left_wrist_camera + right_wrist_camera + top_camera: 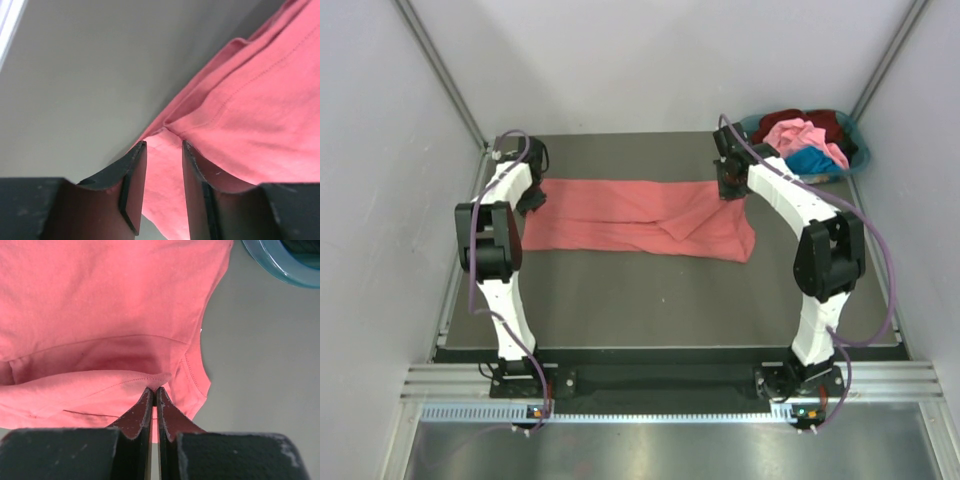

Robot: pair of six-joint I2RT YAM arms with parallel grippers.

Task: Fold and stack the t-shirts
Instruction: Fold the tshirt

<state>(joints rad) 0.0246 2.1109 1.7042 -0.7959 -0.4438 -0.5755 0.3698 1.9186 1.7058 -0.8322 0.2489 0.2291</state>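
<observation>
A salmon-red t-shirt (620, 215) lies folded into a long strip across the dark table. My left gripper (532, 197) is at the strip's left end. In the left wrist view it (162, 145) stands open, its jaws apart over the shirt's hem (250, 115), with cloth showing in the gap. My right gripper (728, 185) is at the strip's right end. The right wrist view shows it (155, 389) shut, pinching a fold of the shirt (100, 300) at its tips. Pink (800, 135), dark maroon (825, 120) and blue (810, 162) t-shirts lie heaped in the basket.
The teal basket (860, 152) stands at the far right corner, just past the right gripper; its rim (275, 265) shows in the right wrist view. Pale walls close in the table (670, 300) on three sides. Both arm bases sit at the near edge.
</observation>
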